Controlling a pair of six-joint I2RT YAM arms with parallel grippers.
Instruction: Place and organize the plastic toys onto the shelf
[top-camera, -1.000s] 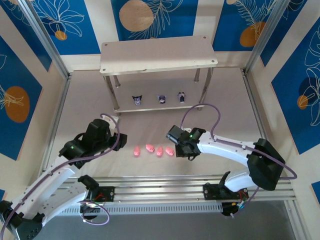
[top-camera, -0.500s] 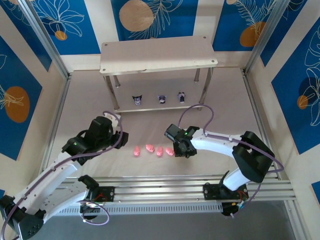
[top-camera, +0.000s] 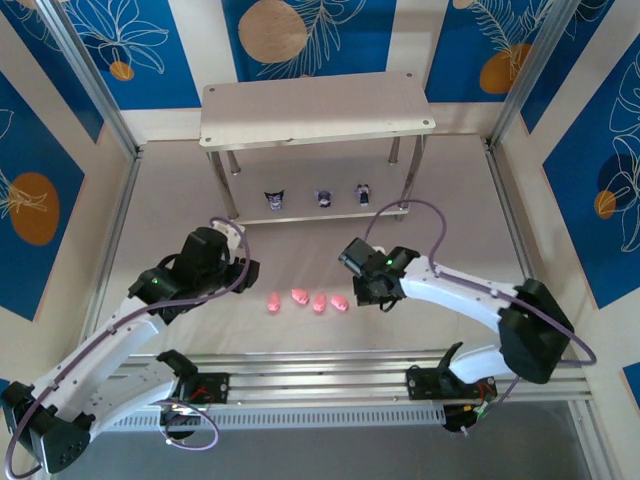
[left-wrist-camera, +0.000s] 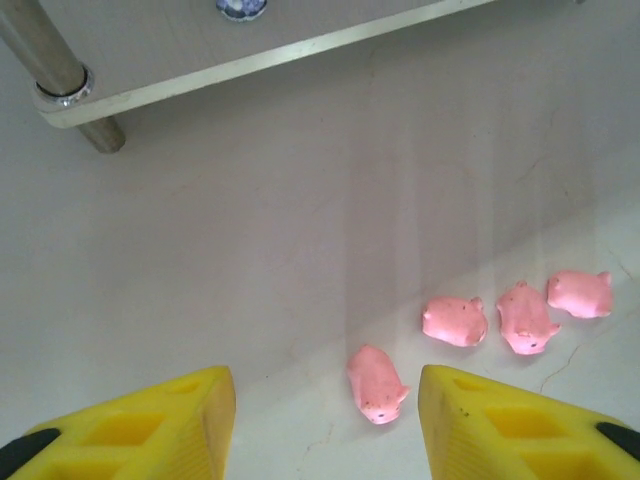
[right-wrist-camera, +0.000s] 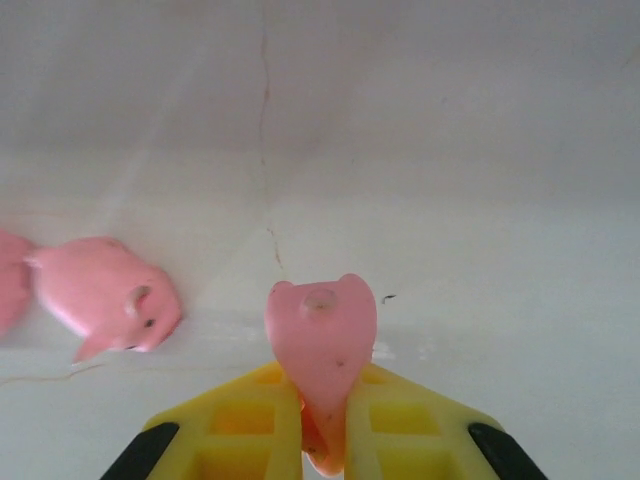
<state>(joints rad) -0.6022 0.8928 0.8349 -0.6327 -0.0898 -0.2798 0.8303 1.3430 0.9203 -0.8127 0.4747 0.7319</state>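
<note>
The shelf (top-camera: 318, 108) stands at the back, and three dark figurines (top-camera: 323, 198) sit on its lower board (left-wrist-camera: 250, 65). Several pink pigs (top-camera: 299, 297) lie in a row on the table in front of it. My right gripper (top-camera: 360, 293) is just right of the row, shut on one more pink pig (right-wrist-camera: 322, 345) that sticks out past its fingertips (right-wrist-camera: 250, 400). Another pig (right-wrist-camera: 105, 293) lies to its left. My left gripper (left-wrist-camera: 325, 400) is open and high at the row's left end (top-camera: 243, 277). The leftmost pig (left-wrist-camera: 377, 384) lies below and beyond its yellow fingers (left-wrist-camera: 160, 425), touching neither.
A silver shelf leg (left-wrist-camera: 50, 60) stands beyond my left gripper. Metal frame posts (top-camera: 115, 150) and blue patterned walls enclose the table. An aluminium rail (top-camera: 320, 380) runs along the near edge. The shelf's top board carries nothing.
My right gripper, holding the pig, has shifted slightly toward the shelf. My left gripper has edged right and forward toward the leftmost pig.
</note>
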